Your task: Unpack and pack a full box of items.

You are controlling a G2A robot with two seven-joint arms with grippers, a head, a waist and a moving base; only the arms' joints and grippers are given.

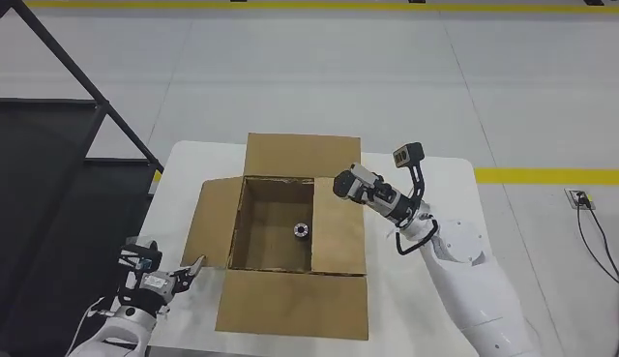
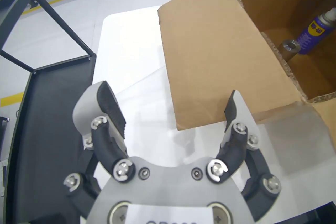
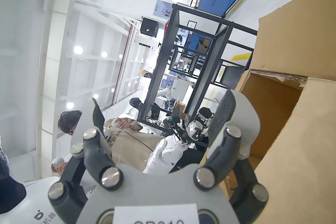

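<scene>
Top view: box open on the bench, metal part inside beside a can, so you're likely still unpacking; right tool spread, empty, at the rim, left tool spread beside a flap; next, draw the right back away from the box.

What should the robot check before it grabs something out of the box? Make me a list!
1. Box flaps folded out: not all, the right one still lies over part of the opening.
2. Left pincer open and empty: ok.
3. Right pincer open and empty: ok.
4. Something inside to grab: ok, a spray can and a metal cylinder are in the box.
5. Bare table beside the box for putting things down: ok.
6. More things hidden deeper in the box: cannot tell.
</scene>
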